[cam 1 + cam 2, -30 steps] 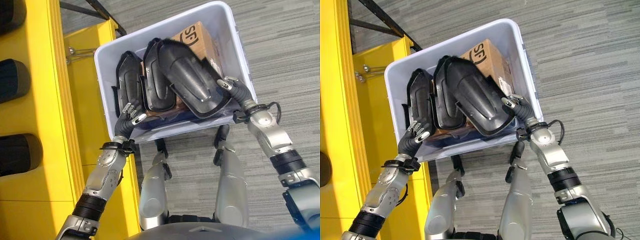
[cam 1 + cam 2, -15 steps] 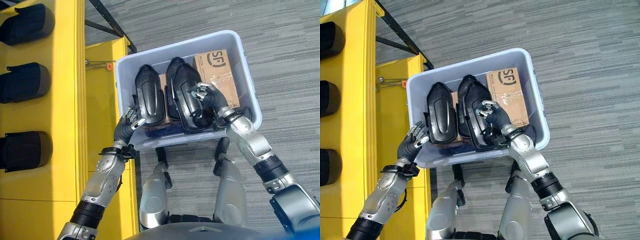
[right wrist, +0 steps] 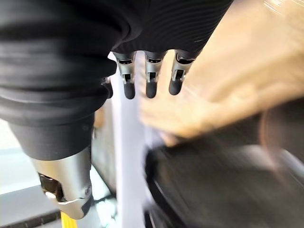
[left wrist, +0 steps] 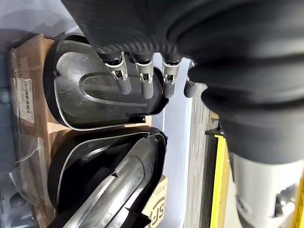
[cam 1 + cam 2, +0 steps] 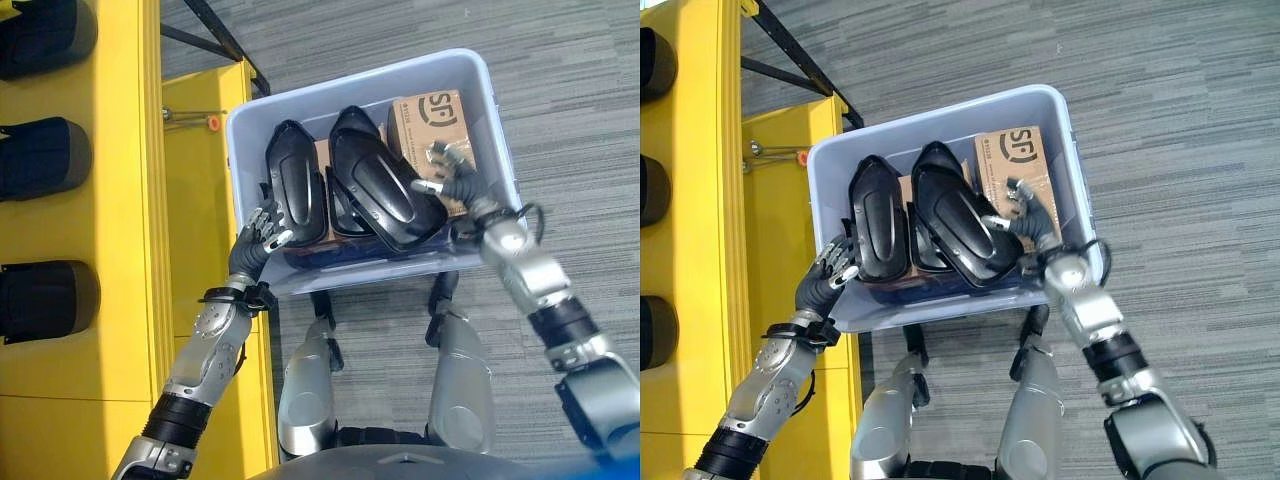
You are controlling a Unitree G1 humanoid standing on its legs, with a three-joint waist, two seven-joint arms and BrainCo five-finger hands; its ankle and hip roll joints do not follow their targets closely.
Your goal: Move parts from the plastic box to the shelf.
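While the pale plastic box [image 5: 494, 120] sat on the grey striped floor [image 5: 570, 60] beside the yellow shelf [image 5: 120, 200], it held three black parts that I could count and one brown cardboard carton [image 5: 440, 115]; the left part [image 5: 296, 195] lay with its long axis running away from the robot, its narrow rounded end at the far wall; the right part [image 5: 385, 195] was tilted, its long axis slanting from the far middle of the box toward the near right corner; all were smooth, glossy moulded shells, teardrop-shaped with a raised centre; three more dark parts [image 5: 45, 155] sat on the shelf. The left hand [image 5: 258, 235] hung at the box's near left corner, fingers relaxed and holding nothing; the right hand [image 5: 452, 185] hovered over the carton just beside the tilted part, fingers loosely spread, nothing gripped.
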